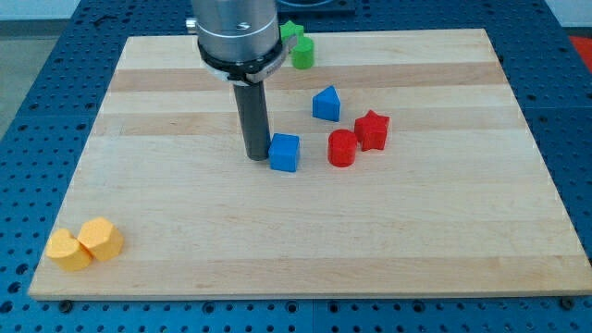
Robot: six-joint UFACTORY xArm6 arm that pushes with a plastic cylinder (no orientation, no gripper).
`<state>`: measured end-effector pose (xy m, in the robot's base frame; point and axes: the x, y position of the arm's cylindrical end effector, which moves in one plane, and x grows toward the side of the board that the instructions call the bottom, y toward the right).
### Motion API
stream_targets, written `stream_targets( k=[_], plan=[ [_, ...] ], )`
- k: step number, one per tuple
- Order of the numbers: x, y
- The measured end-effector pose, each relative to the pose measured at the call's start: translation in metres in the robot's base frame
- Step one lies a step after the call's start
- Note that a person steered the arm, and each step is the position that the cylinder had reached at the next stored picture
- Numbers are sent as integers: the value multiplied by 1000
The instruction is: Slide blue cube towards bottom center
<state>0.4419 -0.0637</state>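
Blue perforated metal bench (37, 102): fills the frame's edges on all sides, beneath everything else.

Pale wooden board with lengthwise grain bands (305, 240): covers most of the frame, wider at the view's bottom.

Arm housing, silver-grey cylinder with a black ring (236, 32): upper centre of the frame, slightly left, cut off by the top edge.

Straight dark rod (251, 116): hangs upright from the housing. My tip (256, 157) rests on the board just left of centre, immediately beside the left face of the blue cube, touching or nearly so; contact cannot be confirmed. The rod is a plain stick with nothing that spreads, presses together or pinches.

Blue cube (285, 153): centre of the frame, a little above mid-height, well apart from the bottom edge.

Blue wedge-topped block (326, 104): up and right of the cube, apart from it.

Red star-shaped block (372, 129): right of centre, touching or just beside the red cylinder.

Red cylinder (341, 148): right of the blue cube, near it.

Two yellow blocks, shapes unclear, side by side: one (102, 239), the other (68, 250), lower left corner of the board.

Green cylinder-like block (302, 52): upper centre, with a second green block (289, 31) partly hidden behind the housing.
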Motion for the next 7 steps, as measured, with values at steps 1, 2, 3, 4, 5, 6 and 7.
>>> stream_targets(
  k=[1,2,3,4,5,6,7],
  plan=[
    [-10,-12],
    [-35,-11],
    [-40,22],
    [-28,29],
    [-10,28],
    [16,28],
    [50,28]
  ],
)
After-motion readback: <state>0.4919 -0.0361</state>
